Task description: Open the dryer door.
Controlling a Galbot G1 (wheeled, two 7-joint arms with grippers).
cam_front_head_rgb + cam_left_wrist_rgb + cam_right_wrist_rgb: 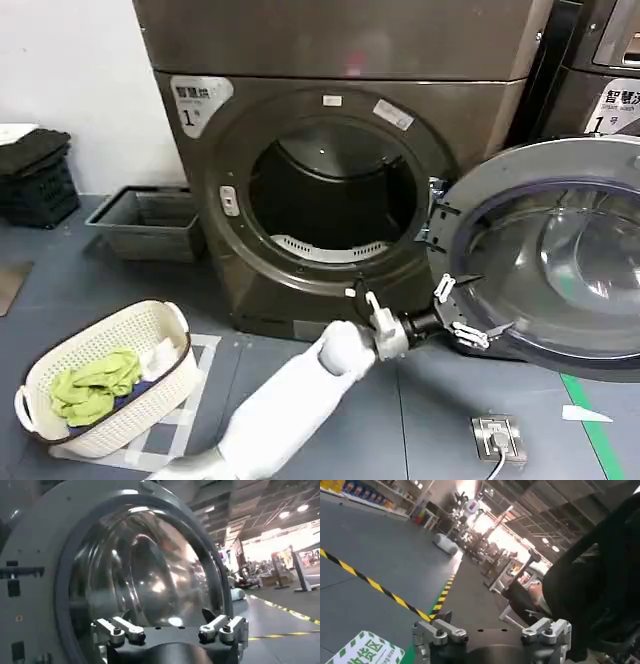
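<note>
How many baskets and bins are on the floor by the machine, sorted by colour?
White laundry basket: 1
Grey bin: 1
Dark crate: 1
Total: 3

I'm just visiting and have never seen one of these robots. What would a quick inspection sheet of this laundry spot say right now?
Surface: grey floor with white tape marks and a green strip.
Job's things: dryer door swung wide open to the right, grey inner face and clear bowl showing; drum dark.
Clutter: white laundry basket holding green cloth; grey bin beside the dryer; black crate at the wall.
Grippers: left gripper open, at the door's lower edge. Right gripper open, facing away across the hall.
Cables: floor socket with a cord.
Surroundings: second, darker machine to the right.
</note>
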